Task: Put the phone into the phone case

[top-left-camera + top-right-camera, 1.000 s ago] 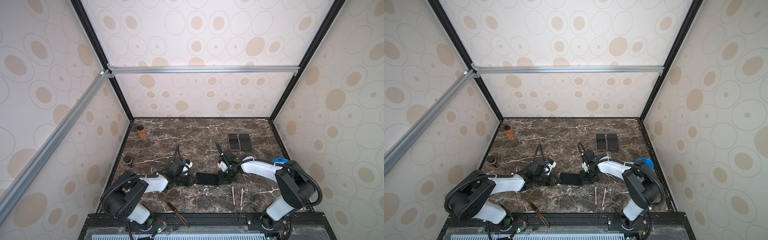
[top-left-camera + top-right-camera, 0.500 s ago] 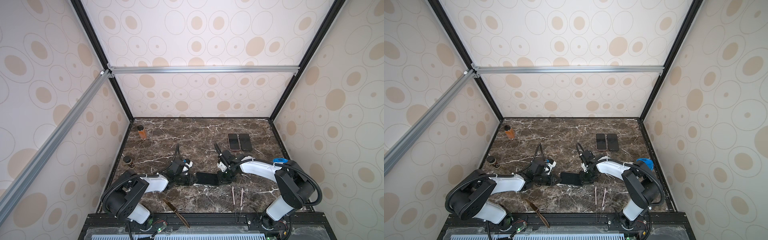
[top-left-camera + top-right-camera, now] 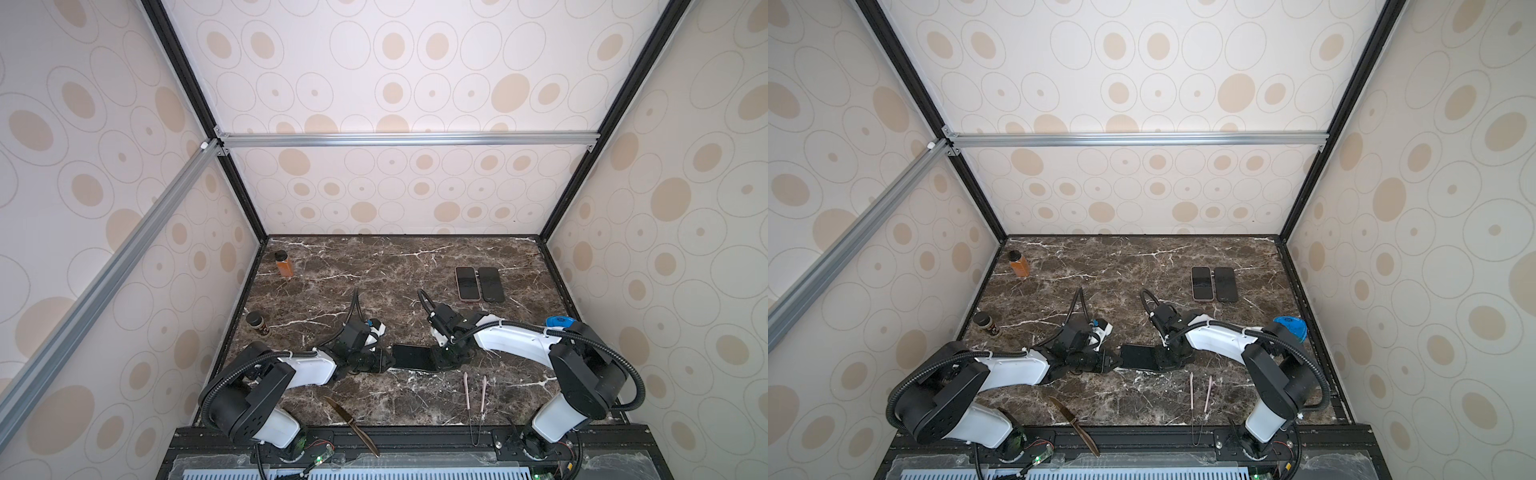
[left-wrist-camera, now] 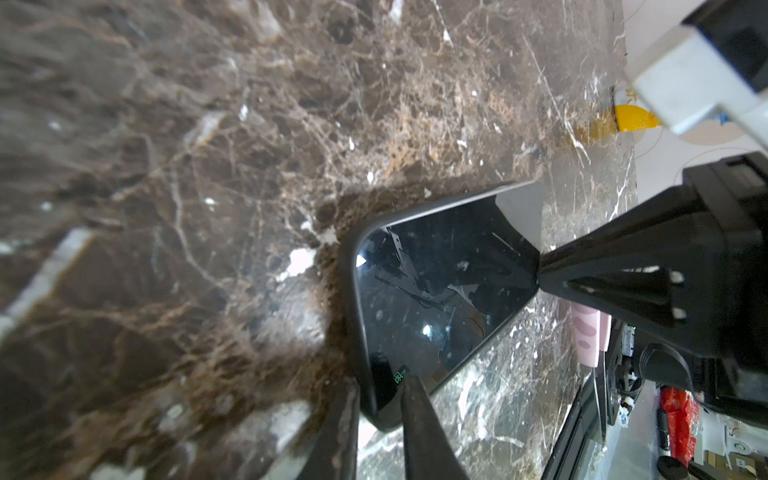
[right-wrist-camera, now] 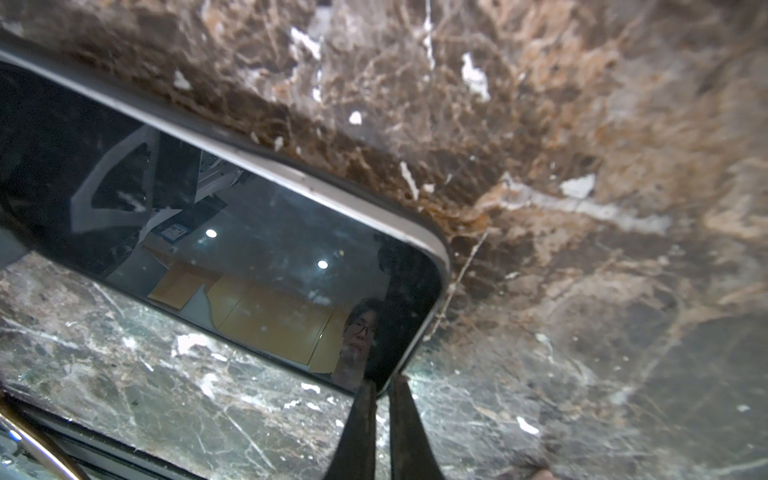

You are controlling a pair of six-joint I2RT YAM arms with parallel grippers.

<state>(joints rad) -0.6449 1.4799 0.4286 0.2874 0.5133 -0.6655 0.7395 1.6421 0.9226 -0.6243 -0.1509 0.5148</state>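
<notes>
A booth with walls patterned in beige ovals encloses a dark brown marble table. In both top views there are three phones on it. Two spare phones lie flat, side by side and touching, at the far right. The third phone lies crosswise in the near middle between the two arms.

The left gripper is at its left end. In the left wrist view its jaws are clamped on a corner of the dark phone case, whose rim wraps that end of the screen. The right gripper is at the right end. Its jaws are drawn together, with the tips touching a corner of the phone. Whether the case fully covers that end cannot be told.

Also on the table are:
- one orange bottle, upright at the far left
- one dark jar, nearer along the left edge
- one knife at the near edge
- one pair of pink-tipped tongs at the near right
- one blue item by the right arm
</notes>
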